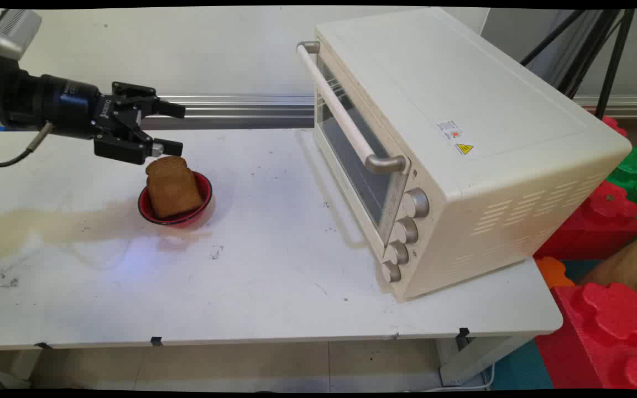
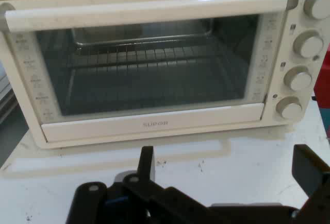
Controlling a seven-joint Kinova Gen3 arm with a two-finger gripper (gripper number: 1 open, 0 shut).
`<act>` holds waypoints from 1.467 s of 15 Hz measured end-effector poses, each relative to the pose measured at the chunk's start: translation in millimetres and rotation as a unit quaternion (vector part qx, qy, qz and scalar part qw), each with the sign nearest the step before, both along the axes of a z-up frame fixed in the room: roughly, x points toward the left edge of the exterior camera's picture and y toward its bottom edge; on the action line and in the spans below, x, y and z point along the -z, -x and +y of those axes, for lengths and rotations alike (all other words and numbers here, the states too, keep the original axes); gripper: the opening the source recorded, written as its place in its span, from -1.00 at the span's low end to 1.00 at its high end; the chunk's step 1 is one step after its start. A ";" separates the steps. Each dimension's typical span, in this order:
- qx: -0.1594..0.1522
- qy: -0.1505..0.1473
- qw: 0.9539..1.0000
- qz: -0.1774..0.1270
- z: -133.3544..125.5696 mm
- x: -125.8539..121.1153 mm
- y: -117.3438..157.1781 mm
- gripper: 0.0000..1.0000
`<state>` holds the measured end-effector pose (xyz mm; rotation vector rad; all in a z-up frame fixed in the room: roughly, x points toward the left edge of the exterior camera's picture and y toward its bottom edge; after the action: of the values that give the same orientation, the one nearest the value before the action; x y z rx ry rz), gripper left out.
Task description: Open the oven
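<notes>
The desk is a white, flat, scuffed surface with black specks and a pale tan stain running across its left part; its near edge carries small black clips, and its left end is cut off by the picture's edge.

The toaster oven is a cream box with rounded corners, standing on the desk's right part. Its glass door is closed, and a wire rack and a tray show dimly behind the dark pane. A long pale handle bar on metal end brackets crosses the top of the door. Four round metal knobs sit in a column beside the door. Vent slots mark its side, and two small labels on its top are too small to read. In the hand view the oven's left and upper edges are cut off.

Red and green moulded blocks stand off the desk's right end, partly hidden behind the oven and desk.

The claw is black, held level above the desk's left part and pointing toward the oven, well apart from it, with its fingers spread and nothing between them.

A red bowl, round and glossy, stands just below the claw, not touching it. A brown, coarse-crusted piece of bread leans upright in it, hiding much of the bowl's inside.
</notes>
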<state>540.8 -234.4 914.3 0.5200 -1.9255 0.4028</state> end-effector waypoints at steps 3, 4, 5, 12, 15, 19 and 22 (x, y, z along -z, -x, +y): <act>-0.002 0.001 1.000 0.010 -0.8 -6.4 -0.6 1.00; -0.003 0.002 1.000 0.013 -1.6 -8.2 -0.2 1.00; -0.004 0.004 1.000 0.017 -2.9 -10.8 0.6 1.00; -0.010 0.019 0.999 0.049 -19.2 -30.6 16.9 1.00; -0.012 0.026 0.997 0.065 -30.7 -39.7 31.2 1.00; -0.016 0.032 0.996 0.078 -44.0 -46.7 48.1 1.00; -0.017 0.035 0.996 0.084 -54.3 -49.5 61.7 1.00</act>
<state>479.2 -288.7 963.8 0.5248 -1.7378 0.4325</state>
